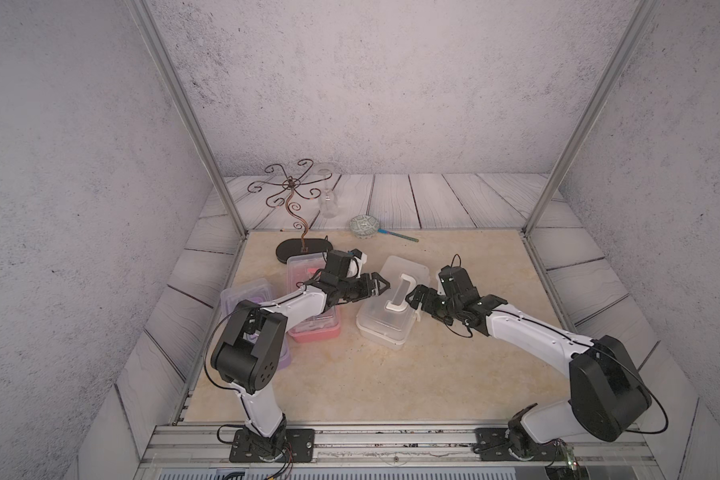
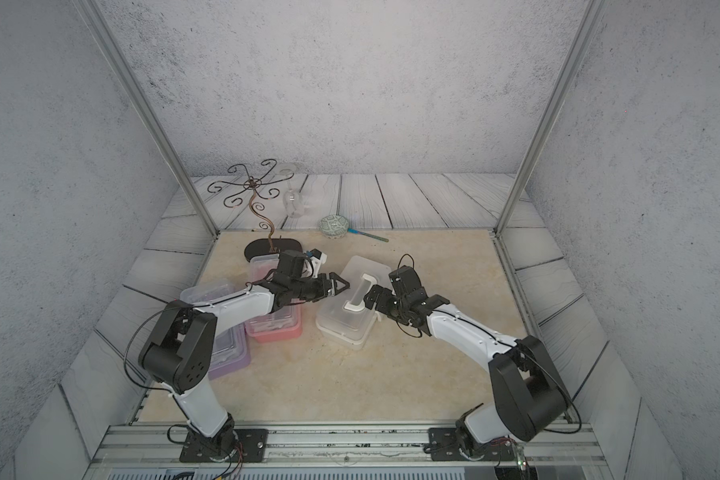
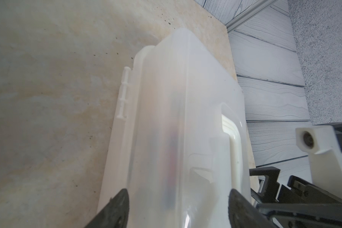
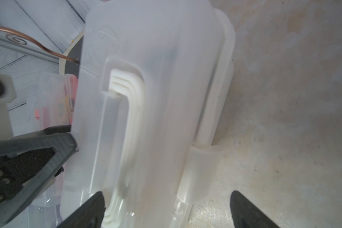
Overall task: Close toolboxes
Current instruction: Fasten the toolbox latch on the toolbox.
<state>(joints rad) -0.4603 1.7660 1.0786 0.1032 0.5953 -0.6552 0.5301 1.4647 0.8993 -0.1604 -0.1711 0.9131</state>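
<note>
Top view: white box mid-table, lid down, pink box just left. Arms low, left claw and right claw flank its handle. Left wrist: jaws apart over lid. Right wrist: jaws apart, empty; latch beside. Light, slick, flexy plastic, likely; press lid by latch.

You find three toolboxes on the table, in a row across the middle of the frame in both top views. The left toolbox sits partly behind the left arm, the middle toolbox just beside it, and the right toolbox apart at centre. The left gripper and right gripper flank its handle. Behind, toward the upper left, stand a wire stand and a glass. To their right lie a dish and a stick.
</note>
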